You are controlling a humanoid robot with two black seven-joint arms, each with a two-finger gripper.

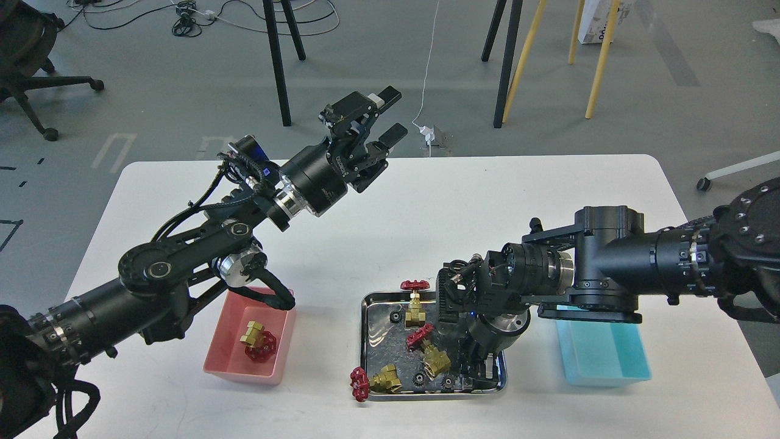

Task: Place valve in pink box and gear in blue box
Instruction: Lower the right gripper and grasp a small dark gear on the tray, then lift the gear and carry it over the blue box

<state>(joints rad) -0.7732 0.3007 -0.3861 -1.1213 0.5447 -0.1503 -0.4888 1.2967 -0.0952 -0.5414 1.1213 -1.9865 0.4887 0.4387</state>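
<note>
One brass valve with a red handwheel (258, 344) lies in the pink box (226, 341) at the front left. Three more valves lie in or on the steel tray (372, 305): one upright (415, 303), one in the middle (430, 350), one over the front left rim (373, 380). Several tiny black gears (420, 378) lie in the tray. The blue box (600, 353) stands to the right and looks empty. My left gripper (389, 116) is open and empty, raised beyond the table's far edge. My right gripper (475, 369) points down into the tray's right side; its fingers are dark and indistinct.
The white table (390, 201) carries the boxes and tray along its front half. My right arm's thick body (609, 262) hangs over the blue box's back end. Beyond the table are stand legs (277, 61), cables and an office chair (24, 55) on the grey floor.
</note>
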